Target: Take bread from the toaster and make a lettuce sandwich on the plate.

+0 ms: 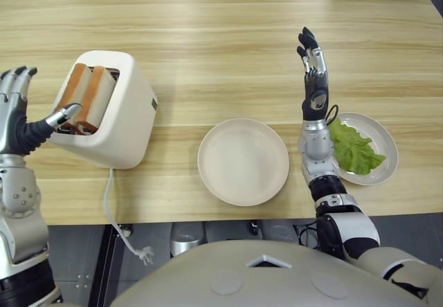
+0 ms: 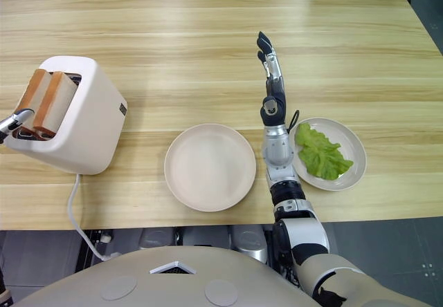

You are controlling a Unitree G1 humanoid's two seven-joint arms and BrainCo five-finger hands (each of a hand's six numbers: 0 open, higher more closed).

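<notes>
At 9 o'clock from the empty plate, the toaster holds both slices of bread upright in its slots, so nothing has been taken out yet. At the toaster's 9 o'clock side is the left robot hand, fingers straight and spread, grasping nothing. Its thumb reaches to the end of the near slice, though whether it touches is unclear. The right robot hand is released too, fingers pointing to 12 o'clock above the surface. It lies between the plate and the lettuce, which sits in a dish at 3 o'clock. By my judgement the task is at its very start. Every step is left: a slice onto the plate, lettuce over it, then the second slice on top.
</notes>
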